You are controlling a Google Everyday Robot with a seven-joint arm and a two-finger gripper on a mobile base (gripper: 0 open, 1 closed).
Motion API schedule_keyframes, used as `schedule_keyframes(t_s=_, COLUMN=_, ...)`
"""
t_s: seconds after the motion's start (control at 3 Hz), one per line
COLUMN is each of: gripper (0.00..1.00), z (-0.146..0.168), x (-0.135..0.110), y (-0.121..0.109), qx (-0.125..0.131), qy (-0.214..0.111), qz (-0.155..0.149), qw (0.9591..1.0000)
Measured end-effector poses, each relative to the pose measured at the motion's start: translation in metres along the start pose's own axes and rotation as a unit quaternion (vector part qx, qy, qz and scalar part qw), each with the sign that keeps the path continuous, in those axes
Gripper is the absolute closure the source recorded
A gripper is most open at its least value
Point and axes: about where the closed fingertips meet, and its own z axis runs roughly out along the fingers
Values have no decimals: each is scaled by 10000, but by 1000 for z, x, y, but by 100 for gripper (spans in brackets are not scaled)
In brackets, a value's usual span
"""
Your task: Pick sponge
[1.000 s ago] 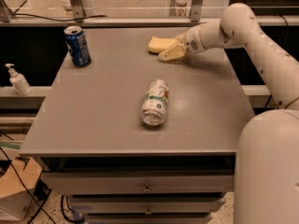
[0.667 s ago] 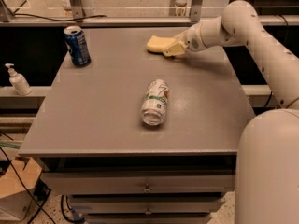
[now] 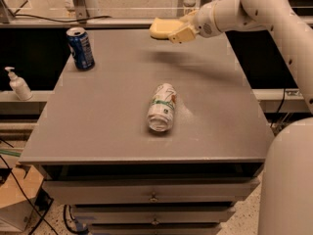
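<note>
The pale yellow sponge is held in the air above the far edge of the grey table, level with the table's back rail. My gripper reaches in from the right on a white arm and is shut on the sponge's right end. The sponge's shadow lies on the tabletop below it.
A white-and-green can lies on its side in the middle of the table. A blue can stands upright at the far left corner. A soap dispenser stands on a shelf left of the table. The robot's white body fills the lower right.
The gripper has lifted the sponge off the tabletop and carried it up and slightly left. The cans have not moved.
</note>
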Motion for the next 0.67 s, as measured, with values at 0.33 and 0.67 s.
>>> schedule_keyframes(t_s=0.33, gripper=100, z=-35, x=-49, y=-1, qx=114, qy=-221, qz=-538, qw=9982)
schedule_keyframes(t_s=0.67, gripper=100, z=-37, x=-53, y=-1, qx=130, qy=-239, qz=-588, qw=9979)
